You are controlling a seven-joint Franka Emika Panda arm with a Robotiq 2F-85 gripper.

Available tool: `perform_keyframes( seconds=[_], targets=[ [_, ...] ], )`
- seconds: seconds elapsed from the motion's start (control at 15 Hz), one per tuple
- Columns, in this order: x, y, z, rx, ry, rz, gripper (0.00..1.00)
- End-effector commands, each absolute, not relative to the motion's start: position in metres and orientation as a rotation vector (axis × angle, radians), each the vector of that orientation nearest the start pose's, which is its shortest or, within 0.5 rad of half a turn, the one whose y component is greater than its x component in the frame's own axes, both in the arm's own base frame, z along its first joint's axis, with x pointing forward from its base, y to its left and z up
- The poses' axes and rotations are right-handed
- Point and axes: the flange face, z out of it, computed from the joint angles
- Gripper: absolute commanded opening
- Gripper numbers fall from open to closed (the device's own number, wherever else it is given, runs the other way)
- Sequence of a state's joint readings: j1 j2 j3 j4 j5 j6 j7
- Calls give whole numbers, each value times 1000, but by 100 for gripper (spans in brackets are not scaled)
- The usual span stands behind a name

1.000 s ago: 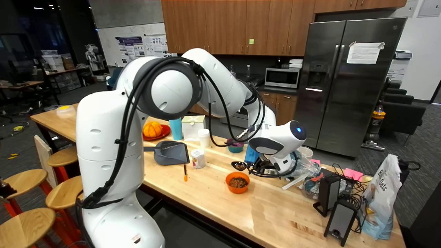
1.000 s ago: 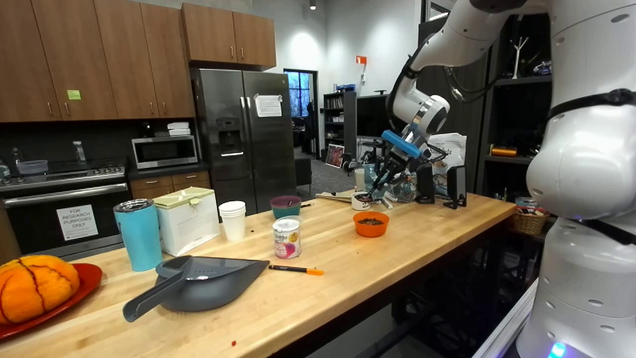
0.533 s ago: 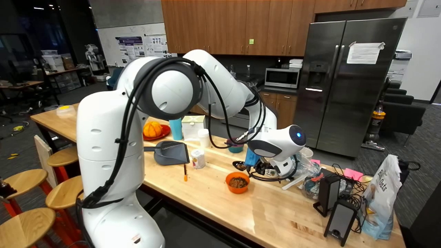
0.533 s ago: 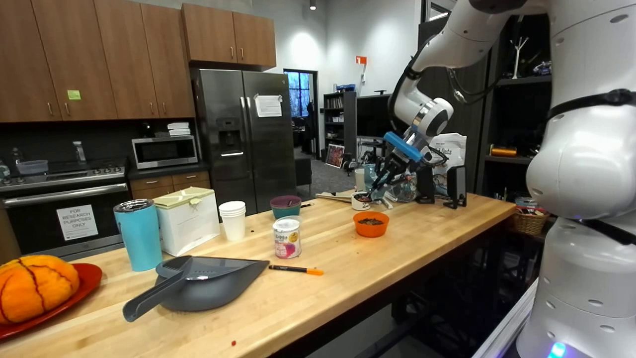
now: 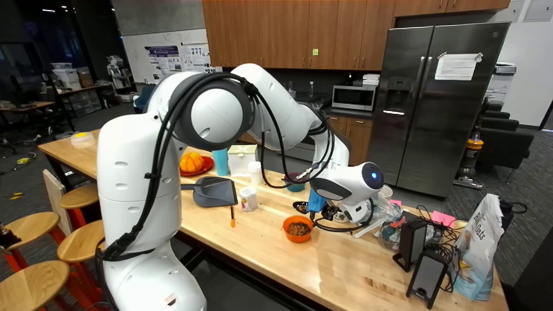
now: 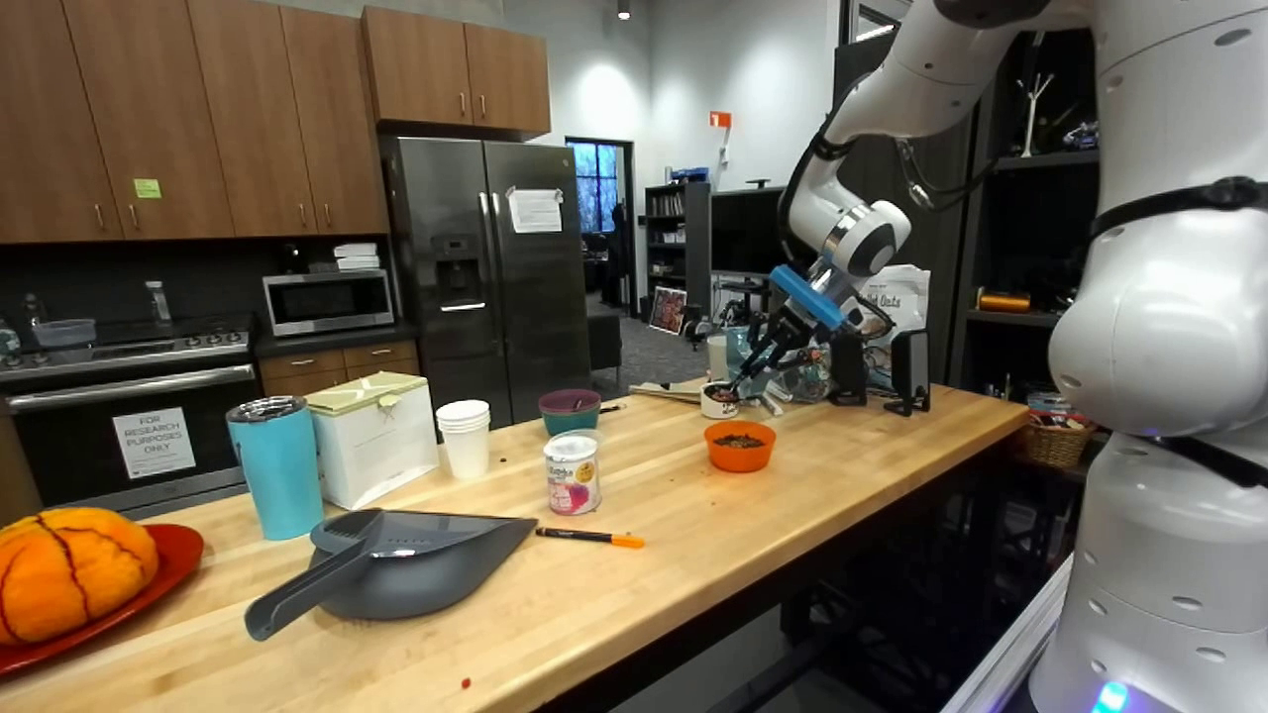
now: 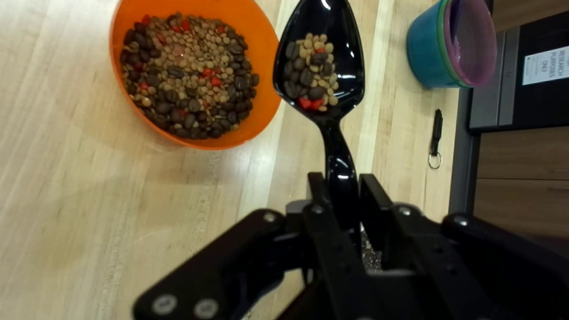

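Observation:
My gripper point(image 7: 341, 182) is shut on the handle of a black spoon point(image 7: 326, 18). The spoon faces up and carries lentils, dark beans and a few red bits. It also shows in an exterior view point(image 5: 295, 204), held above the table. An orange bowl point(image 7: 262, 49) with the same mix stands beside the spoon in the wrist view; it shows in both exterior views point(image 5: 298, 239) point(image 6: 740, 461). A small white bowl point(image 6: 720, 410) with dark contents stands near the fingertips point(image 6: 748, 372). A dark speckled patch shows through the gap behind the fingers; I cannot tell what it is.
Teal and purple nested bowls point(image 6: 570, 420), a white can point(image 6: 572, 490), a dustpan point(image 6: 426, 579) and an orange marker point(image 6: 591, 538) are on the table. Black speakers point(image 5: 411, 242), cables, plastic bags and an oats bag point(image 5: 479, 242) crowd the far end. A key ring point(image 7: 435, 160) lies near an edge.
The wrist has lowered and tilted slightly, with the spoon still in the gripper and the spoon's bowl almost in place. The orange bowl and the other objects have not moved.

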State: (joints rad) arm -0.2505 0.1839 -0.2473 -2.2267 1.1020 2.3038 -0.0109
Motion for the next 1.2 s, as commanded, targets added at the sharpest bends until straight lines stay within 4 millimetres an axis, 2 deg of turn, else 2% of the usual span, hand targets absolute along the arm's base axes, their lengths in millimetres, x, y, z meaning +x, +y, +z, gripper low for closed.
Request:
perform_keyframes(
  seconds=[0.0,0.33,0.67,1.13],
  targets=[
    [481,-252,290,-1925,1455,-200,6],
    [477,-250,281,-1957,1434,-213,6],
    [473,-235,269,-2020,1386,-216,6],
    [481,-212,265,-2033,1330,-270,6]
  ],
)
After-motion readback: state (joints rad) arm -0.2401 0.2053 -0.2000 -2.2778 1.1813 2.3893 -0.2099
